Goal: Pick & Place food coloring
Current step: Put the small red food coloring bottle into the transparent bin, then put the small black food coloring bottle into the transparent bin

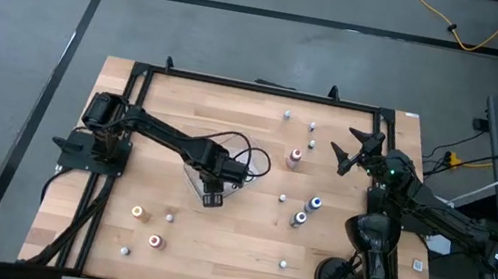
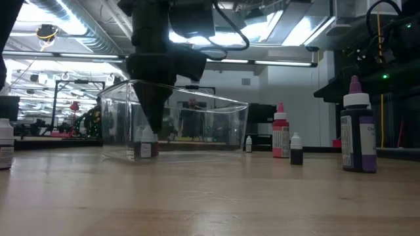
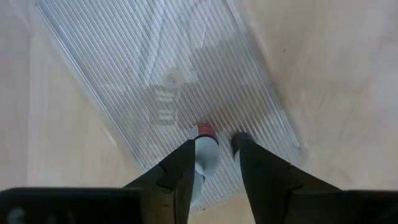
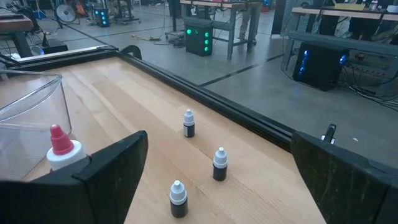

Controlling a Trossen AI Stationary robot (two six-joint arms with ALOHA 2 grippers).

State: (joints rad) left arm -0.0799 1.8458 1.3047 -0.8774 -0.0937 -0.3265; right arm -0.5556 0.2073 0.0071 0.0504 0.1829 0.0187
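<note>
While the left gripper (image 3: pixel 214 165) sits low inside the clear tray (image 2: pixel 216 121), fingers slightly parted round a white-capped red food coloring bottle (image 3: pixel 206 149), it looks like a drop-off. Right gripper (image 1: pixel 357 150) waits wide open nr far-right bottles, w/ others scattered on the table (image 1: pixel 211 245).

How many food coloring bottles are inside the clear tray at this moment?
At least 2. The bottles stand in the clear tray, one between the open fingers of the left gripper. From above, the arm covers part of the tray, so another may be hidden.

Tiny upright bottles (image 1: pixel 300 218) scattered across table.
</note>
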